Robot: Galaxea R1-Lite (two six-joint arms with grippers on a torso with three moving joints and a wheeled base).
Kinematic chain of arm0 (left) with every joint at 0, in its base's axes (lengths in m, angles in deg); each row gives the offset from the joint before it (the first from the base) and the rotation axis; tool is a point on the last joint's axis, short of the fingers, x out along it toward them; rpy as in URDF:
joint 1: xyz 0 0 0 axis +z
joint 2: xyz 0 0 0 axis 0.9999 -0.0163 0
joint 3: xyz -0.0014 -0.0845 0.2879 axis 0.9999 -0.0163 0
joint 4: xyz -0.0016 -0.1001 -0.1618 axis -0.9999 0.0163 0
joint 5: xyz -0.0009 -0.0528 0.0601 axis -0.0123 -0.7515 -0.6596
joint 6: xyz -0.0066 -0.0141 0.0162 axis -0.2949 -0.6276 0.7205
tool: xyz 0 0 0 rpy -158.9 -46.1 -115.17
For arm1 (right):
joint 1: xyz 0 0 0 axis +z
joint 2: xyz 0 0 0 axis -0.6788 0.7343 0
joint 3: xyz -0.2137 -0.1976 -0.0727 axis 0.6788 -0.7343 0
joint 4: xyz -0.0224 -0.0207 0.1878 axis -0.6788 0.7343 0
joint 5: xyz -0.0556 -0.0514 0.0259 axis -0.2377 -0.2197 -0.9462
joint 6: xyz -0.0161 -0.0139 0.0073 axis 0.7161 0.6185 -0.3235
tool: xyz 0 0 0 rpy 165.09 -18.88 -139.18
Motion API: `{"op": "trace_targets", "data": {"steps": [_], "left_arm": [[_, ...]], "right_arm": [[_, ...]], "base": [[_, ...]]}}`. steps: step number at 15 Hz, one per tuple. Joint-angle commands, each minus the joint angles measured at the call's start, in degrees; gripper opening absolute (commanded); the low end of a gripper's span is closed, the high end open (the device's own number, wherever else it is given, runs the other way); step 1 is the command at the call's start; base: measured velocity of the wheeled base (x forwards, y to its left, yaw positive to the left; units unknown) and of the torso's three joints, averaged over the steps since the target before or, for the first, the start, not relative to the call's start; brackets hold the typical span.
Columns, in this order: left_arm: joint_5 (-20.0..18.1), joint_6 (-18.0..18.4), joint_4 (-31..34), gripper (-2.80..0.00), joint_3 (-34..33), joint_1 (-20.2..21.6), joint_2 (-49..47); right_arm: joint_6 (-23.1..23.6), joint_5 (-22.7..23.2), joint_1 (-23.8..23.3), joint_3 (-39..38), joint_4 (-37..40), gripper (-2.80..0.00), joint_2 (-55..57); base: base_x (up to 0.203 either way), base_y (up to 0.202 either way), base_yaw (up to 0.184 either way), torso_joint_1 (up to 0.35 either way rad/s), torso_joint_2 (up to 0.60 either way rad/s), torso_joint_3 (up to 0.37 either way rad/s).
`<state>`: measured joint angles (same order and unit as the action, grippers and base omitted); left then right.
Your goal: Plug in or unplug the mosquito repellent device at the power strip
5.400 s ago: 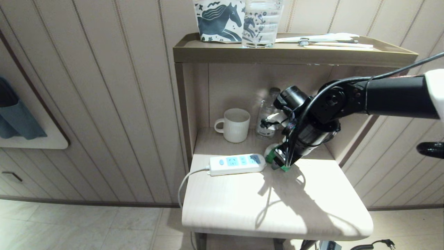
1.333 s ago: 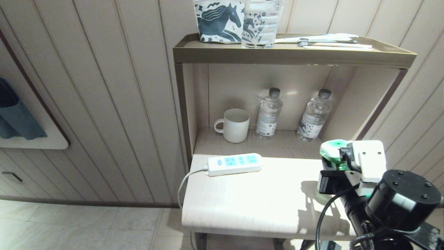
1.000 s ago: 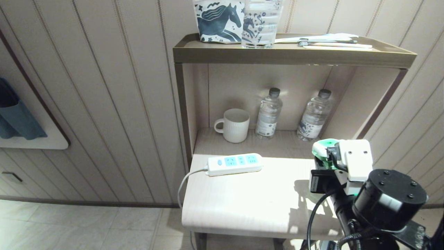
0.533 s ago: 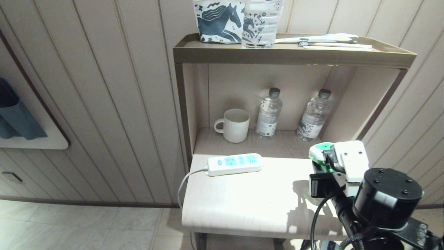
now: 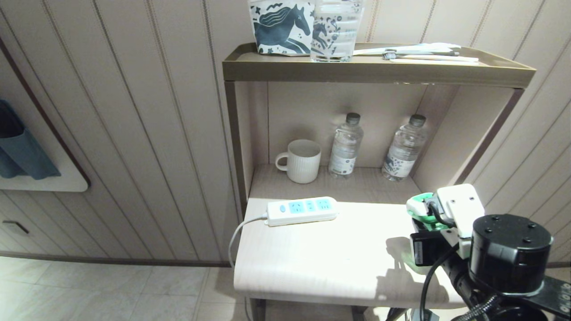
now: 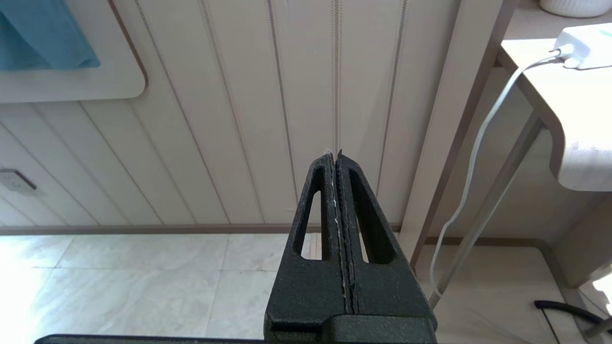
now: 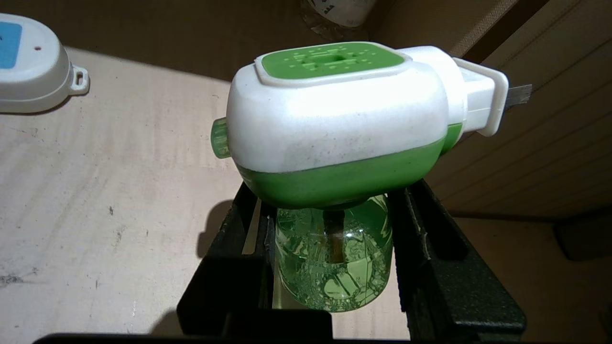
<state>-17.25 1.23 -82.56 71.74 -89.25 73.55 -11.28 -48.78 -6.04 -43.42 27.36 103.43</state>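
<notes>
The mosquito repellent device (image 5: pixel 421 208) is held over the right end of the small table (image 5: pixel 312 263), its white-and-green head (image 7: pixel 334 110) upright above the translucent green bottle (image 7: pixel 332 258). My right gripper (image 7: pixel 330 205) is shut on that bottle from both sides, and its plug prongs point away from the power strip. The power strip (image 5: pixel 302 210) lies at the table's back left with all its sockets bare; its rounded end (image 7: pixel 28 71) shows in the right wrist view. My left gripper (image 6: pixel 334 155) hangs shut beside the table, holding nothing.
A white ribbed mug (image 5: pixel 302 160) and two clear water bottles (image 5: pixel 345 145) (image 5: pixel 403 147) stand in the alcove behind the strip. The strip's white cord (image 5: pixel 236 236) drops off the table's left edge. A horse-print bag (image 5: pixel 281 26) and toothbrushes sit on the top shelf.
Earlier the right gripper held the device at the strip's right end; it has since carried it to the table's right side. Over the last second it shifted slightly right and lower.
</notes>
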Motion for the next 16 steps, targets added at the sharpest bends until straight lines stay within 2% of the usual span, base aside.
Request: {"op": "trace_targets", "data": {"steps": [1,9,12,16], "left_arm": [[0.0,0.0,0.0,-2.80,0.0,0.0,0.0],[0.0,0.0,0.0,-2.80,0.0,0.0,0.0],[0.0,0.0,0.0,-2.80,0.0,0.0,0.0],[0.0,0.0,0.0,-2.80,0.0,0.0,0.0]], "right_arm": [[0.0,-0.5,-0.1,-2.2,-0.2,-2.80,-0.7],[0.6,-0.1,-0.1,-3.7,0.9,-2.80,-3.1],[0.3,4.2,-0.7,-3.9,0.9,-2.80,-5.1],[0.2,4.7,-0.8,-3.6,0.9,-2.80,-4.8]], "base": [[0.000,0.000,0.000,0.000,0.00,0.000],[0.000,0.000,0.000,0.000,0.00,0.000],[0.000,0.000,0.000,0.000,0.00,0.000],[0.000,0.000,0.000,0.000,0.00,0.000]]}}
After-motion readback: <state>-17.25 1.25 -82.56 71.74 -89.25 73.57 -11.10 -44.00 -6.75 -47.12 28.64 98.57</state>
